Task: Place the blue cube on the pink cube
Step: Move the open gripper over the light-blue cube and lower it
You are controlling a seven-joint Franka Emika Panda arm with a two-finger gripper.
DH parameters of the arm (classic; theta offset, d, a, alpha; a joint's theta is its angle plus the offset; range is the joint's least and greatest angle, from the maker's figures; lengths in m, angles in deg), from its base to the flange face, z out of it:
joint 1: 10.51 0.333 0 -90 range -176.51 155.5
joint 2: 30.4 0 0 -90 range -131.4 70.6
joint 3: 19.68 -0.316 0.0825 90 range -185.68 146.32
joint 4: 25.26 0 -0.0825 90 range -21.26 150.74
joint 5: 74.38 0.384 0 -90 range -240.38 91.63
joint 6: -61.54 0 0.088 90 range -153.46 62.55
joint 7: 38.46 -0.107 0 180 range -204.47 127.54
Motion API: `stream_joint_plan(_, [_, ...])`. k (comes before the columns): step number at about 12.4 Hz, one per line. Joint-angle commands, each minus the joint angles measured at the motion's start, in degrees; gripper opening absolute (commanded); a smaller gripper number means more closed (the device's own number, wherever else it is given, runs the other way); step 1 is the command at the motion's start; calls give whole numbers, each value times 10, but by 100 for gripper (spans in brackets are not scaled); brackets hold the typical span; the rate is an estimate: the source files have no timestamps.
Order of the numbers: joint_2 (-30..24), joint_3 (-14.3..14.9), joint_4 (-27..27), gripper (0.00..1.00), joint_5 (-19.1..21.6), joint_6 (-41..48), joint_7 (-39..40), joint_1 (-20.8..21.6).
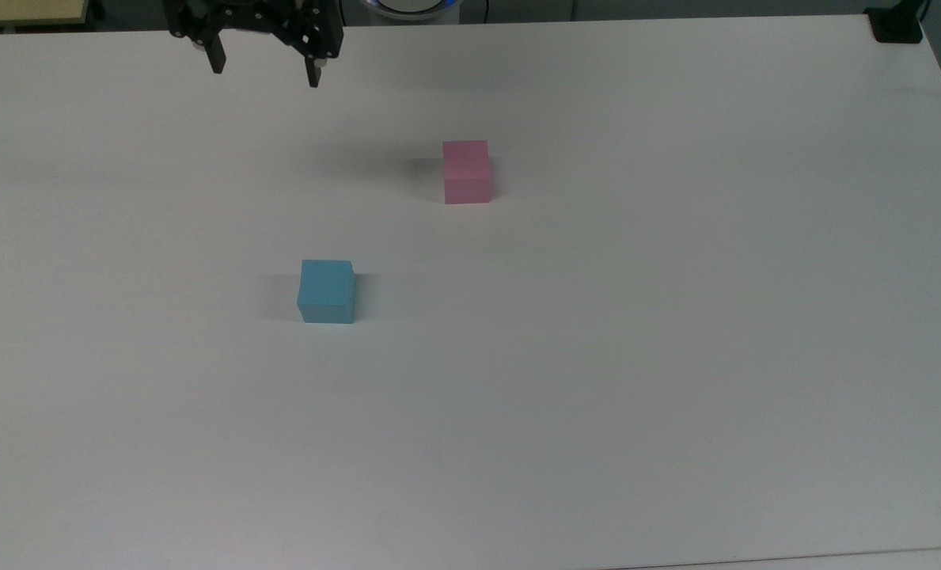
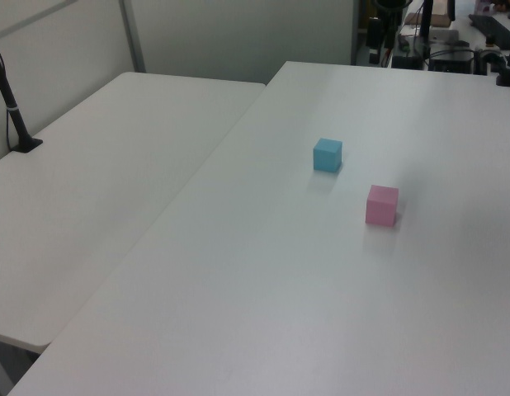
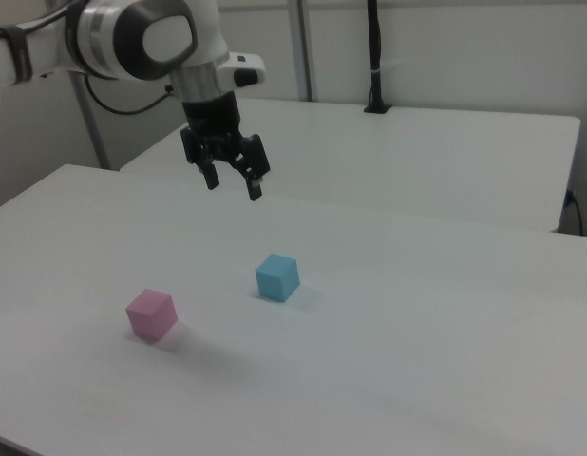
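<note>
**Blue cube and pink cube sit apart on a white table while the gripper hangs spread above**

Blue cube (image 1: 327,290) rests flat on the white table (image 1: 676,356), alone, with nothing touching it. In the top view it lies a little left of the middle of the table. In the right view the same cube (image 3: 276,276) sits near the centre of the table, and in the left view it (image 2: 328,154) appears toward the far half.

The table is the largest thing in sight, a broad matte white surface that fills most of each view. A second white table (image 2: 98,190) stands just beside it, on the left view's left, with a narrow seam between the two. A dark pole (image 2: 11,107) rises from the far edge of that second table.

The robot arm (image 3: 132,38), white with a black wrist, reaches in from the right view's upper left. Its gripper (image 1: 263,73) is black and points downward above the table's far edge, at the top view's upper left. The two fingers stand well apart with nothing between them. In the right view the gripper (image 3: 232,188) hangs in the air, up and to the left of the blue cube and well clear of it.

The pink cube (image 1: 466,171) also rests flat on the table, well apart from the blue one. In the top view it lies up and to the right of the blue cube. In the right view it (image 3: 151,314) sits to the blue cube's lower left, and in the left view it (image 2: 382,205) is nearer the camera.
</note>
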Motion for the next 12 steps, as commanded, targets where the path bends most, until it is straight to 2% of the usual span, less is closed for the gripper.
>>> stream_joint_plan(1, [46,2,-11,100,3,-76,10,-12])
stream_joint_plan(6, [79,2,-7,100,4,-117,9,-13])
stream_joint_plan(10, [172,-5,-1,100,3,-176,15,1])
stream_joint_plan(12, [199,-6,6,100,2,-185,18,14])
